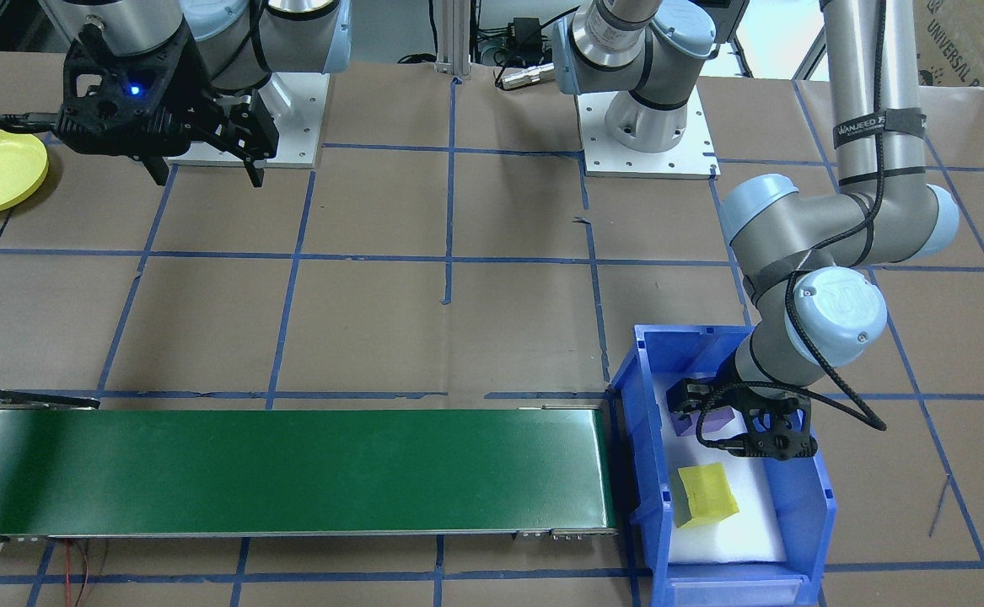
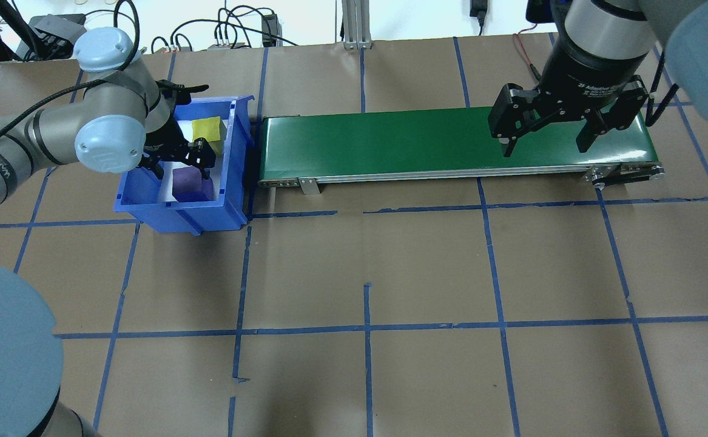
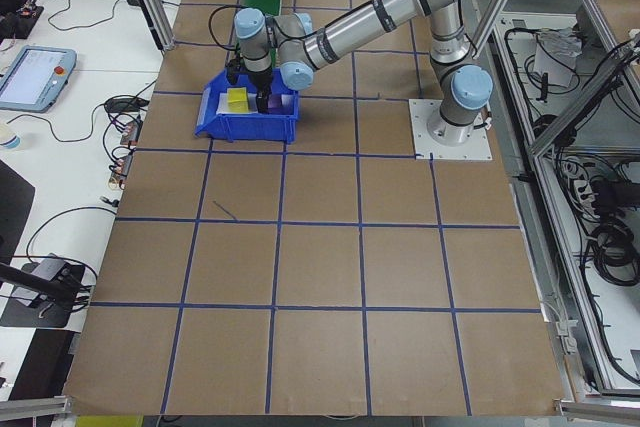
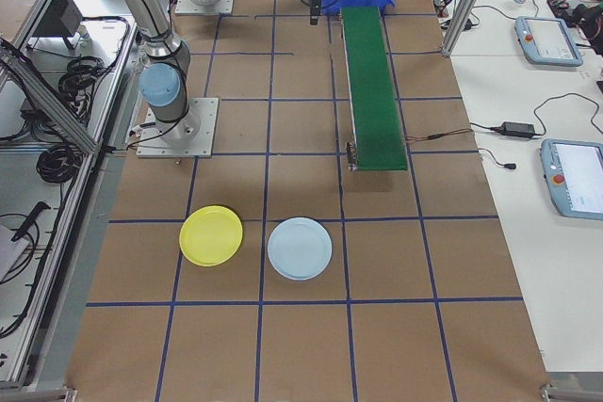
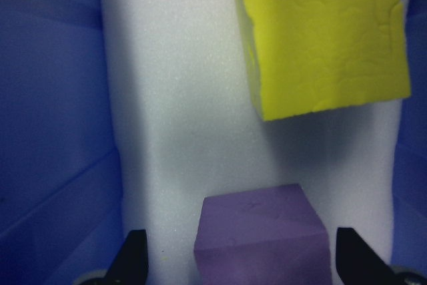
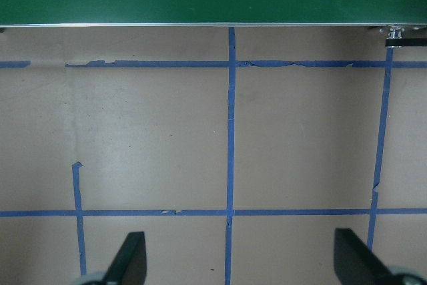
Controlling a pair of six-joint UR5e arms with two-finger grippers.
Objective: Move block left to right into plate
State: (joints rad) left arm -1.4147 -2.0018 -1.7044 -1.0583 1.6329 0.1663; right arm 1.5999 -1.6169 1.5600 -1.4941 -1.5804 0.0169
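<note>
Purple block (image 5: 263,235) sits between the left pincer's (image 5: 241,258) spread fingers.

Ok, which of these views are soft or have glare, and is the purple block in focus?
Left wrist view: purple block and yellow block are reasonably sharp, with the bin wall in shadow. Front-facing view: sheen streaks on the belt. Overhead view: the near arm joints at the frame edges are blurred.

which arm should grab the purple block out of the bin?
Left. Left gripper is already inside the blue bin, open around the purple block. Right gripper hangs open above the bare table beside the conveyor.
</note>
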